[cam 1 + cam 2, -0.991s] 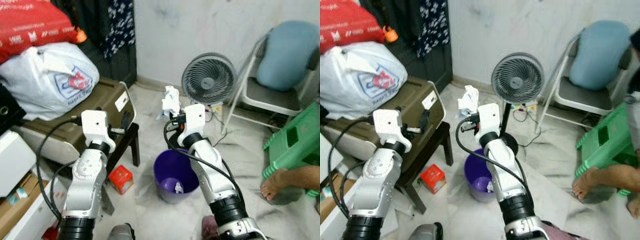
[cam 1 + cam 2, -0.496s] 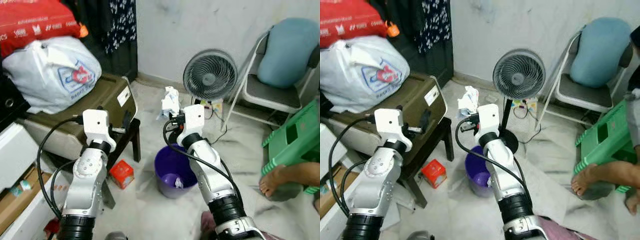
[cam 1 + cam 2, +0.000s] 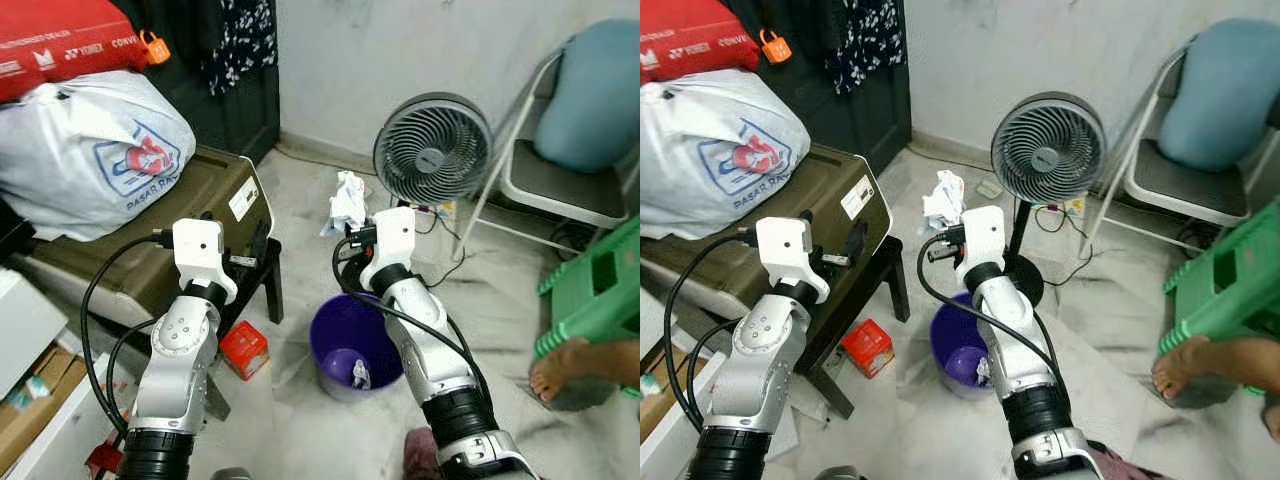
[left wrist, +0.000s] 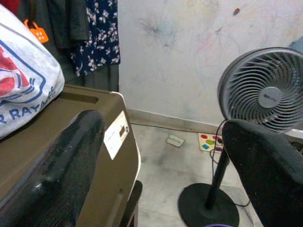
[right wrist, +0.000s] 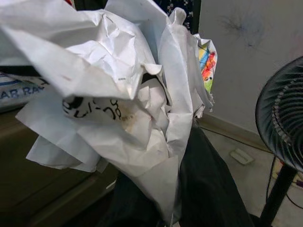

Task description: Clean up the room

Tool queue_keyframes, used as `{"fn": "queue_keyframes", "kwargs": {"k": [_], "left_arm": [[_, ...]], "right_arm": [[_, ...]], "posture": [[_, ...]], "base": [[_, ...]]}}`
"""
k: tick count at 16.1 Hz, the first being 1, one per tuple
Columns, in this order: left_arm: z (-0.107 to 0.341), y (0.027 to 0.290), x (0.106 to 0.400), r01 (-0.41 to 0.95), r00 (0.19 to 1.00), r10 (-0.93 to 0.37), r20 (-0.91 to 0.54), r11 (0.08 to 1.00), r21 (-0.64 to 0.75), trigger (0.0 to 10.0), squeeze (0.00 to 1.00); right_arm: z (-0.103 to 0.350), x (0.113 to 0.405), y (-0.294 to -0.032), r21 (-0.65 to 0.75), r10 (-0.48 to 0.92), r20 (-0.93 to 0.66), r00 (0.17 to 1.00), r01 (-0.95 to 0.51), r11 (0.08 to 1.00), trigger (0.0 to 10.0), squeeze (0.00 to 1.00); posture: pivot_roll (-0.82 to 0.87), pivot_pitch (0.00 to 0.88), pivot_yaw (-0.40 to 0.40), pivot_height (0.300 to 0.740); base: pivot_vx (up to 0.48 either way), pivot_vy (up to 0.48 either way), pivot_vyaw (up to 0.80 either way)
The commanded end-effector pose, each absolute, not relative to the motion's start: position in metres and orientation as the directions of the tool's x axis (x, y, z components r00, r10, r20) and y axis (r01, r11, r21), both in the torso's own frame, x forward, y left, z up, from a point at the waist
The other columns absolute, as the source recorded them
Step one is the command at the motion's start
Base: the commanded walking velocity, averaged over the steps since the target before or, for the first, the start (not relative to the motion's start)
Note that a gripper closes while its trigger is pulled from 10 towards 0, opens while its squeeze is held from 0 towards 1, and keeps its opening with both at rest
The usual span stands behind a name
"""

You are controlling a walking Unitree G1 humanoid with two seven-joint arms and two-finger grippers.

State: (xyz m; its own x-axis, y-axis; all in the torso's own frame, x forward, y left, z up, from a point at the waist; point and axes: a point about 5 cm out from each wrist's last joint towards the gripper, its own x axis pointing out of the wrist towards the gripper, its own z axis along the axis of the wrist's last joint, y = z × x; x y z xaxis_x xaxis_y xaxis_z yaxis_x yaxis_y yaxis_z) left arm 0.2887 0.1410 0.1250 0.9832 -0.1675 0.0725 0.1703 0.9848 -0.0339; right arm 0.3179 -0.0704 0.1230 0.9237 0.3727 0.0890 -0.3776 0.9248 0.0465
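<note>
Two silver arms reach forward over a cluttered room; at the far left a red bag (image 3: 60, 45) lies on top of a white plastic bag (image 3: 85, 150), which sits on a brown suitcase (image 3: 190, 215) resting on a dark stool (image 3: 268, 280); dark clothes and a flowered cloth (image 3: 245, 35) hang behind them; the left gripper (image 3: 255, 245) is held up beside the suitcase's corner, its two black fingers (image 4: 61, 170) spread wide apart with nothing between them, the suitcase and the fan showing past them in the wrist view; on the floor below, a small red box (image 3: 243, 350) lies near the stool's leg; next comes a purple bin (image 3: 355, 345) on the pale floor, with a few scraps at its bottom; the right gripper (image 3: 350, 215) is raised above and just behind the bin's far rim, its fingers clamped on a crumpled wad of white paper (image 5: 128, 109), which stands up out of the grip; behind it a grey fan (image 3: 432, 150) stands on a black foot, with cables (image 3: 440, 260) trailing on the floor; further right is a folding chair (image 3: 540, 180) holding a blue cushion (image 3: 600, 100); at the right edge a green plastic stool (image 3: 595, 295) stands, and a person's bare foot (image 3: 560, 365) rests on the floor beside it
</note>
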Motion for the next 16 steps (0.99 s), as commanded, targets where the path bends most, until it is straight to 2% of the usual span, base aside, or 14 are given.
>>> {"fn": "queue_keyframes", "kwargs": {"k": [1, 4, 10, 14, 16], "left_arm": [[0.127, 0.138, 0.29, 0.184, 0.98, -0.181, 0.084, 0.983, -0.027, 10.0, 0.0], [0.128, 0.138, 0.291, 0.184, 0.98, -0.181, 0.087, 0.982, -0.029, 10.0, 0.0], [0.133, 0.139, 0.289, 0.19, 0.975, -0.185, 0.125, 0.981, -0.031, 10.0, 0.0], [0.124, 0.148, 0.278, 0.28, 0.953, -0.294, 0.076, 0.947, 0.157, 10.0, 0.0], [0.116, 0.158, 0.266, 0.288, 0.951, -0.305, 0.041, 0.929, 0.231, 10.0, 0.0]], "right_arm": [[0.123, 0.319, -0.07, 0.042, 0.375, 0.089, 0.923, -0.38, 0.924, 10.0, 0.0], [0.123, 0.32, -0.07, 0.038, 0.374, 0.086, 0.923, -0.378, 0.925, 10.0, 0.0], [0.116, 0.321, -0.069, 0.023, 0.349, 0.034, 0.937, -0.349, 0.937, 10.0, 0.0], [0.094, 0.331, -0.088, -0.079, 0.195, -0.132, 0.972, -0.206, 0.975, 10.0, 0.0], [0.077, 0.329, -0.098, -0.058, 0.099, -0.247, 0.964, -0.117, 0.991, 10.0, 0.0]], "posture": [[0.05, 0.0, -0.036, 0.74], [0.05, 0.0, -0.034, 0.74], [0.04, 0.0, -0.021, 0.74], [0.07, 0.0, -0.041, 0.74], [0.08, 0.0, -0.049, 0.74]], "base": [[0.352, 0.0, 0.0], [0.352, 0.0, 0.0], [0.0, 0.0, 0.0], [0.0, 0.0, 0.0], [0.0, 0.0, 0.0]]}}
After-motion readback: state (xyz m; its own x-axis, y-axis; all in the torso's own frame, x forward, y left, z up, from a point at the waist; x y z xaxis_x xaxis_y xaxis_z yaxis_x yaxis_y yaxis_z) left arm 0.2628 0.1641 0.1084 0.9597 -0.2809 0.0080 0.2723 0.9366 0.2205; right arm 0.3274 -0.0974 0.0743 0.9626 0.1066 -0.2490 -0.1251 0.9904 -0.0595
